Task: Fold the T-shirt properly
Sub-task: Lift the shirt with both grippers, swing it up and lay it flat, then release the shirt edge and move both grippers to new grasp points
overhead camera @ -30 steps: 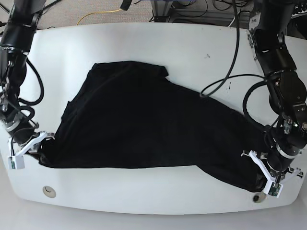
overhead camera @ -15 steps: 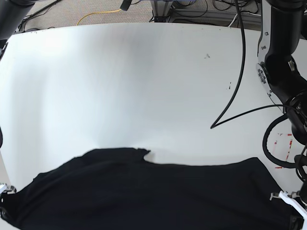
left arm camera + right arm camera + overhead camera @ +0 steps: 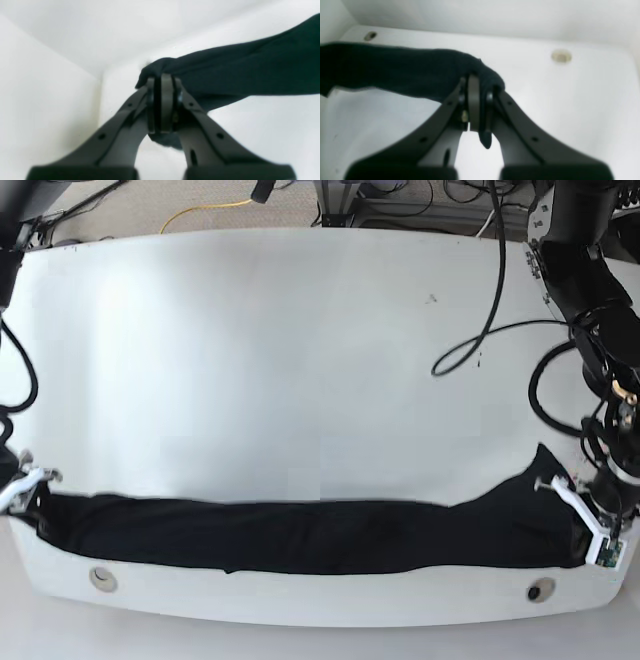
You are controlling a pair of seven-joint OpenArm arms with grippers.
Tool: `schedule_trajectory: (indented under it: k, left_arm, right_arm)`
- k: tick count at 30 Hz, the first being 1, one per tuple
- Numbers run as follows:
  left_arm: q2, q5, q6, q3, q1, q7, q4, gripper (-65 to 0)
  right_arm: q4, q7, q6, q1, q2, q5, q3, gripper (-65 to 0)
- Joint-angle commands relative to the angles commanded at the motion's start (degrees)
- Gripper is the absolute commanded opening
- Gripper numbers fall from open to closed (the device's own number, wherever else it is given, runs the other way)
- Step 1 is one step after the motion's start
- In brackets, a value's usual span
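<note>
While I watch the left wrist view, my left end effector (image 3: 161, 105) is clamped tight on a bunched corner of the T-shirt (image 3: 250, 67), black cloth running off to its right, bare white desk (image 3: 262, 140) beneath and a white wall close on its left. That side has little spare room, I'd judge.

Over to the right wrist view: the right end effector (image 3: 476, 107) pinches the other corner, a tongue of fabric hanging below the pads, the shirt stretching away to its left. Ahead of it the desk is bare apart from two round grommets (image 3: 561, 55), and the desk's edge lies just beyond.

Now the base view: the shirt (image 3: 300, 535) lies as a long flat band between both end effectors, along the near edge of the desk (image 3: 300, 360). All the open room is beyond the band, toward the far side. To do this well, I'd keep both grips level and the band taut, move the arms together, and steer away from the near lip and the dangling cable (image 3: 490, 310) by the right arm.
</note>
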Motion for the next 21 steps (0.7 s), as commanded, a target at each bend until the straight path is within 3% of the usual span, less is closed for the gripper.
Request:
schedule_trajectory:
  k: [4,7,9,13,21]
  left_arm:
    - [1.23,0.0,-0.09,-3.87,11.16,-1.05,0.0,-65.0]
    - [2.11,0.26,-2.73,-5.63,18.11,-5.01,-0.09,-65.0]
    - [2.11,0.44,-4.92,-6.33,23.21,-8.09,-0.44,-65.0]
    - [2.11,0.44,-5.1,-6.33,28.31,-9.32,-1.41,-65.0]
    - [0.26,0.35,-5.19,-6.24,33.85,-9.41,-2.9,-65.0]
  right_arm:
    - [0.26,0.35,0.0,-12.75,-6.51,-1.23,4.04,-65.0]
    - [0.35,0.35,0.44,-18.81,-11.69,-4.4,5.71,-65.0]
    - [0.18,0.35,2.99,-22.95,-15.56,-7.47,7.56,-65.0]
    - [0.35,-0.09,5.98,-26.73,-20.92,-13.19,8.62,-65.0]
    - [0.35,0.0,6.51,-32.26,-22.24,-13.54,8.62,-64.4]
